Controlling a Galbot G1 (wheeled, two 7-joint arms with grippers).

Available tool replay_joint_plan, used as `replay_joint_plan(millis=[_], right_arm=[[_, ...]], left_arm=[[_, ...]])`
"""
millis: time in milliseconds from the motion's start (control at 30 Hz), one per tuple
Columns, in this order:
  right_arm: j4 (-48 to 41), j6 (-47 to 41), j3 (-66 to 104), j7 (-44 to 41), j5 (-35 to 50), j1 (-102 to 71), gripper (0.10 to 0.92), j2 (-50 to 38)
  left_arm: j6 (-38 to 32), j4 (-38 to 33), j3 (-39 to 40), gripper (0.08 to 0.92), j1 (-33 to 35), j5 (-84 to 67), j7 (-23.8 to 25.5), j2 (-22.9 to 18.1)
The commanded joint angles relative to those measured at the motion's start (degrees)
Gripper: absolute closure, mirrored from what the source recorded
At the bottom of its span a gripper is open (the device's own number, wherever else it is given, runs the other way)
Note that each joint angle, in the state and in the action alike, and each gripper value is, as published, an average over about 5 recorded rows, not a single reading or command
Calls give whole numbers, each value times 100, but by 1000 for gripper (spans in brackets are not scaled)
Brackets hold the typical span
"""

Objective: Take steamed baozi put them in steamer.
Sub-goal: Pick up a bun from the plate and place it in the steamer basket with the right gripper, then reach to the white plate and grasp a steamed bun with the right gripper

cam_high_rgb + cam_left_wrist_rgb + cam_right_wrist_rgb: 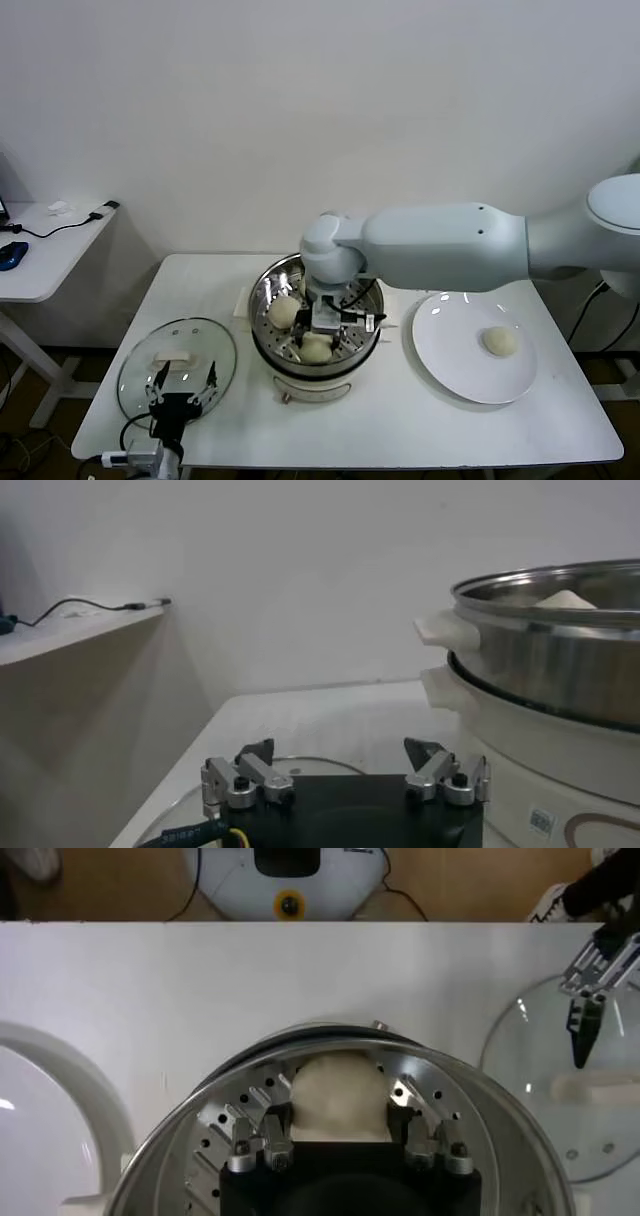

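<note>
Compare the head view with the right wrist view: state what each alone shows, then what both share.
Only the head view: the one baozi on the white plate, and the side table at far left. Only the right wrist view: the right hand closed on a baozi in close-up, and the robot base on the floor. Both: the white plate, the steamer, the glass lid, and the left hand open over the lid.

White wall (300, 100) behind a side desk (45, 250).
</note>
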Motion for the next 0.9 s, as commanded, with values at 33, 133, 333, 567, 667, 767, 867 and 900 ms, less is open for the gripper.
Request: replay_joint_plan(millis=[33, 133, 333, 567, 667, 767, 867, 900], right_arm=[[-328, 182, -28, 57, -136, -291, 376, 184], [-445, 322, 32, 101, -112, -335, 311, 185], [-463, 557, 251, -89, 228, 30, 208, -25], [-867, 794, 562, -887, 1564, 1103, 203, -818], [-1344, 698, 634, -1108, 2315, 1490, 203, -1224], [-1699, 344, 439, -1256, 2786, 1841, 203, -1678], [-1875, -163, -165, -1305, 3163, 2187, 203, -2231], [-1893, -295, -422, -1272, 3212, 2250, 203, -2427]], left_arm=[[-4, -2, -6, 177, 8, -6, -2, -6], [-10, -1, -6, 177, 9, -8, -6, -9], [-9, -29, -5, 177, 16, -3, -10, -11], [-10, -59, 21, 177, 19, 12, -3, -9], [-13, -57, 37, 177, 10, 17, -1, -7], [-17, -57, 38, 177, 6, 7, 2, 2], [-34, -36, 29, 177, -12, -7, 2, 23], [-41, -26, 23, 177, -23, -8, 2, 29]])
